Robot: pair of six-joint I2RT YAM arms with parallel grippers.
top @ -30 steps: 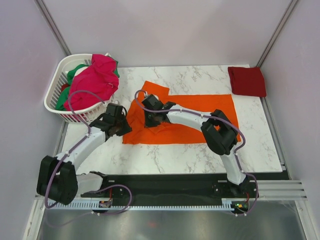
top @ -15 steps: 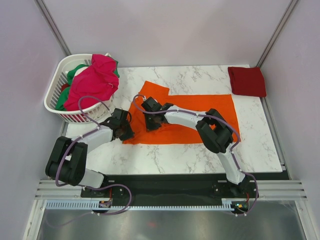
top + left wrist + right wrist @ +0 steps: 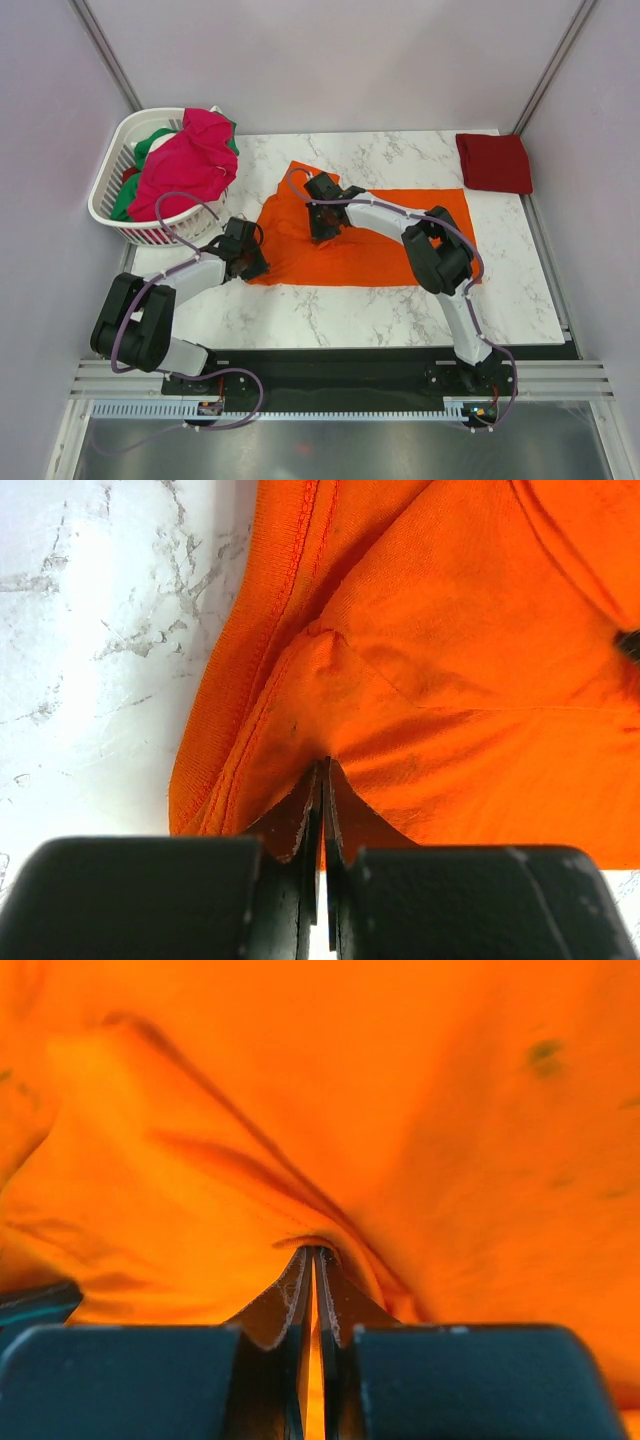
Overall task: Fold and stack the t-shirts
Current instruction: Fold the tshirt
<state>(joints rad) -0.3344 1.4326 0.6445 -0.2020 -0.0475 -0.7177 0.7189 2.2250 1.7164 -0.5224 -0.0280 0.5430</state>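
Farther back now, the right gripper pinches a fold of the orange t-shirt — the left gripper clamps its near-left hem, both jaws nearly touching.

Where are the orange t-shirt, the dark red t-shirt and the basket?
orange t-shirt (image 3: 340, 262): top view, bare lower middle.
dark red t-shirt (image 3: 494, 163): top view, folded middle.
white basket (image 3: 150, 232): top view, front wall.

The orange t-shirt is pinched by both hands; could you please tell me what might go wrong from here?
The left hand pinches only a small pucker near the hem of the orange t-shirt, so it may slip out. The right hand grips mid-cloth, which might bunch the fold unevenly.
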